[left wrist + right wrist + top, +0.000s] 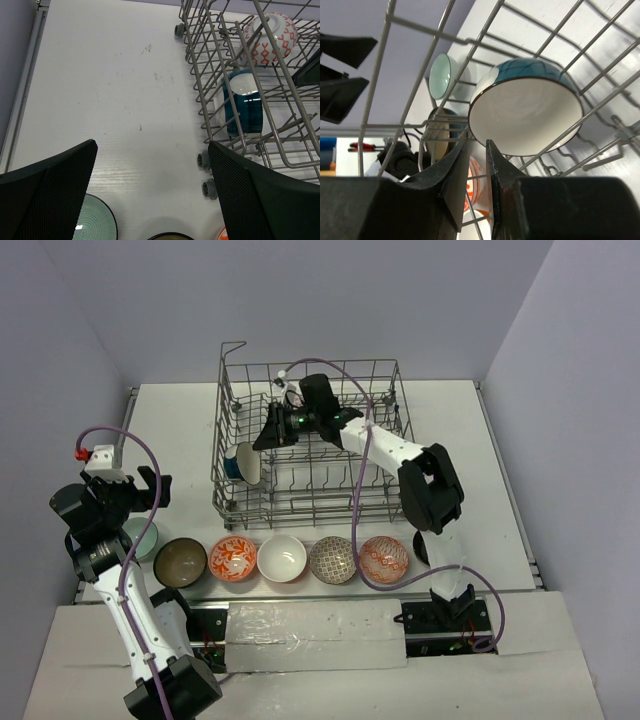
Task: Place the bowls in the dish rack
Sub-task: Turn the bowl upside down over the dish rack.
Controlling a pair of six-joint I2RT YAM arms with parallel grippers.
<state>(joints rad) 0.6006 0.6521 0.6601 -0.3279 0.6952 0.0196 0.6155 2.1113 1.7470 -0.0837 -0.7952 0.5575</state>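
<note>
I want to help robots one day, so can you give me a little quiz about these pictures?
1. True or false: the left gripper is open with nothing in it.
2. Which bowl stands on its edge in the dish rack? A. brown bowl B. teal bowl C. pale green bowl
3. In the row of bowls in front of the rack, which one sits between the orange-patterned bowl and the grey-patterned bowl?
Key: 1 true; 2 B; 3 the white bowl.
</note>
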